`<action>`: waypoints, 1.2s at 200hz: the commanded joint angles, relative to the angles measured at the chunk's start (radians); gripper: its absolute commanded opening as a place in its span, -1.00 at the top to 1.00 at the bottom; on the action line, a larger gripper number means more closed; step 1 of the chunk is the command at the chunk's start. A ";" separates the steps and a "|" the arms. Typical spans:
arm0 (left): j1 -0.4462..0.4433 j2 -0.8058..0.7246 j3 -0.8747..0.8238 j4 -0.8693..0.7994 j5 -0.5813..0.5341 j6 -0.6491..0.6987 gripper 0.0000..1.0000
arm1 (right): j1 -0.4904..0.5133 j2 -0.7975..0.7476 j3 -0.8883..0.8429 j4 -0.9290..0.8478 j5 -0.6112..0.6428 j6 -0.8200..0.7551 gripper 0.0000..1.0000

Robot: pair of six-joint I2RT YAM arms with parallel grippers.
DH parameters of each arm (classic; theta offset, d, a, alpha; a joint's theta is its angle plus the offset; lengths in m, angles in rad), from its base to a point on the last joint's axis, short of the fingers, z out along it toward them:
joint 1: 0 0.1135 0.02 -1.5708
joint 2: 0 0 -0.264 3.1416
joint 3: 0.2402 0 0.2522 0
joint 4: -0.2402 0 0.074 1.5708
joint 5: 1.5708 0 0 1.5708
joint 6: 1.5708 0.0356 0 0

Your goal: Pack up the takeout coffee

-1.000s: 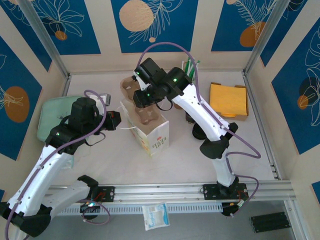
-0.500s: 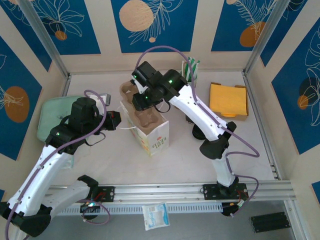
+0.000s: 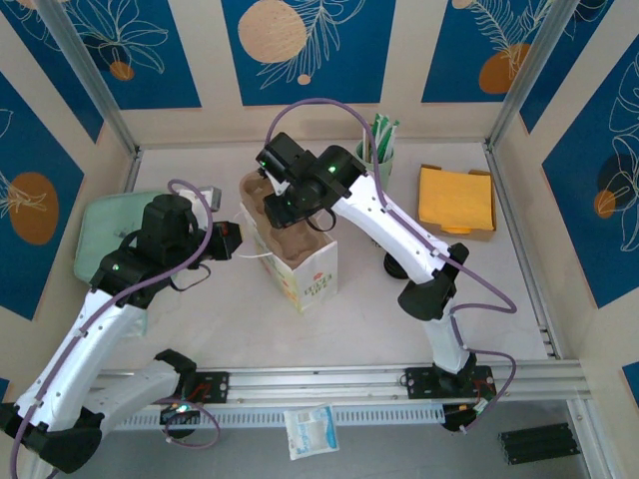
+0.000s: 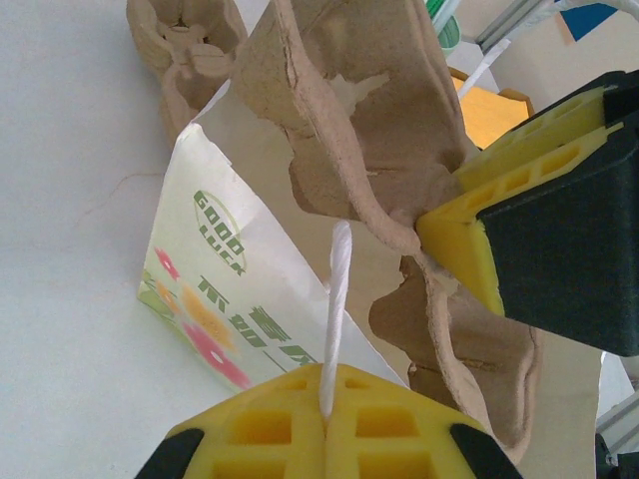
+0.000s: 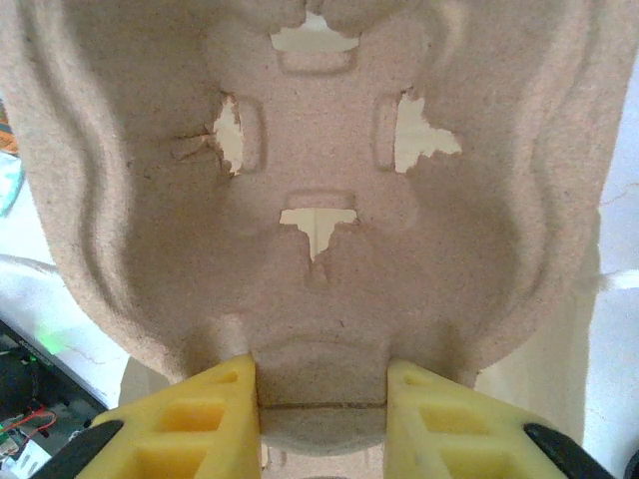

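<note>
Two-gripper bagging step seemingly being done: pulp carrier (image 5: 319, 200) being pinched by right gripper (image 5: 319, 394) at paper bag (image 3: 315, 279) mouth, handle (image 4: 337, 299) being pinched by left gripper (image 4: 324, 424); level lowering likely being needed next.

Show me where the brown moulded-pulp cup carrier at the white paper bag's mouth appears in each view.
Top external: brown moulded-pulp cup carrier, centre, at the mouth of the white paper bag.
Left wrist: carrier upper middle, tilted.
Right wrist: carrier centre, very close.
Shared landmark: right gripper clamped on its edge.
</note>
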 commanded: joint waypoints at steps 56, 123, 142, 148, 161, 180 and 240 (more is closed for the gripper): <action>0.012 0.001 0.005 0.009 0.007 -0.010 1.00 | 0.012 -0.064 -0.045 -0.032 0.004 0.001 0.41; 0.011 0.002 0.006 0.008 0.007 -0.014 1.00 | 0.013 -0.056 -0.079 -0.041 -0.009 0.011 0.41; 0.011 0.001 0.007 0.008 0.007 -0.014 1.00 | 0.013 -0.049 -0.084 -0.047 -0.008 0.014 0.42; 0.012 0.000 0.007 0.008 0.007 -0.014 1.00 | 0.012 -0.048 -0.088 -0.047 -0.009 0.015 0.42; 0.011 -0.001 0.006 0.007 0.007 -0.014 1.00 | 0.012 -0.047 -0.098 -0.046 -0.006 0.017 0.42; 0.011 -0.001 0.006 0.009 0.008 -0.013 1.00 | 0.012 -0.047 -0.117 -0.037 -0.006 0.019 0.42; 0.011 -0.004 0.005 0.010 0.012 -0.013 1.00 | 0.012 -0.017 -0.130 -0.034 -0.002 0.019 0.42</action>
